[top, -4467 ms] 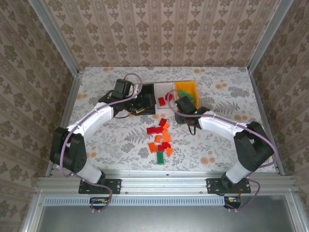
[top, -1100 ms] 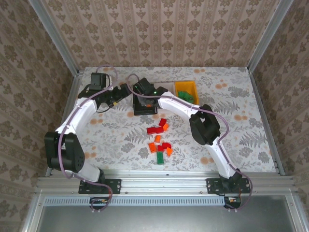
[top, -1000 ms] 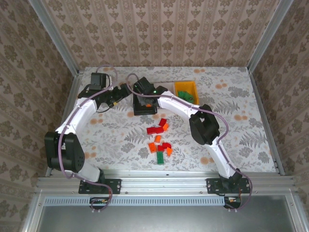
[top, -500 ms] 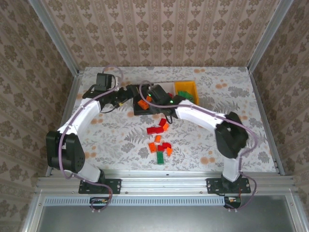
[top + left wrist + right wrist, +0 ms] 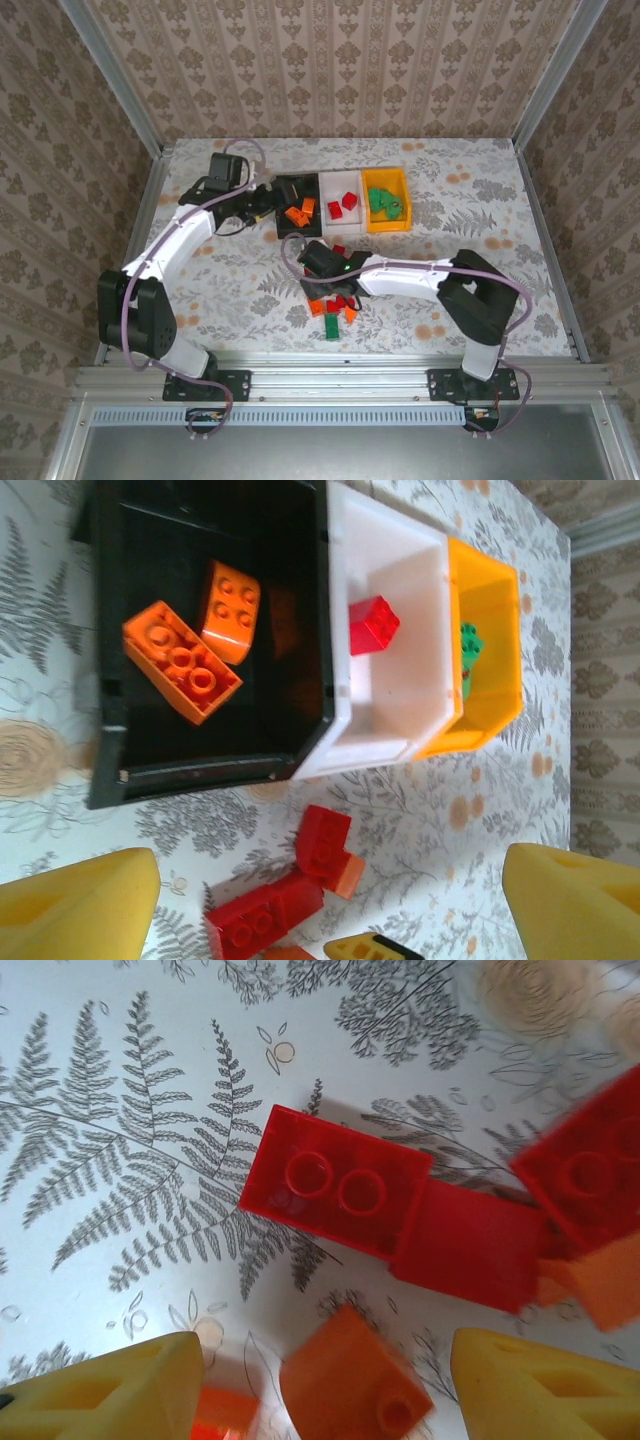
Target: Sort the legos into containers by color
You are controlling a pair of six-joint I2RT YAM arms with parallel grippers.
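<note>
Three containers stand in a row at the back: black bin (image 5: 284,186) with two orange legos (image 5: 185,660), white bin (image 5: 340,182) with red ones (image 5: 373,624), orange-yellow bin (image 5: 386,225) with green ones (image 5: 470,650). A loose pile of red (image 5: 342,300), orange (image 5: 316,306) and one green (image 5: 331,326) legos lies mid-table. My left gripper (image 5: 262,200) hovers open just left of the black bin, its fingers (image 5: 80,905) empty. My right gripper (image 5: 317,274) is low over the pile, open, with an orange brick (image 5: 350,1390) lying between its fingers (image 5: 110,1390), a gap on each side. A long red brick (image 5: 340,1190) lies beyond it.
The flower-patterned table (image 5: 230,280) is bounded by metal rails (image 5: 150,210) at the sides. More red bricks (image 5: 268,910) lie on the cloth below the bins in the left wrist view. Bare cloth spreads right of the pile (image 5: 500,240).
My right gripper left the black bin, where an orange brick now lies, swung back down to the pile and opened. The left arm shifted slightly toward the bins.
</note>
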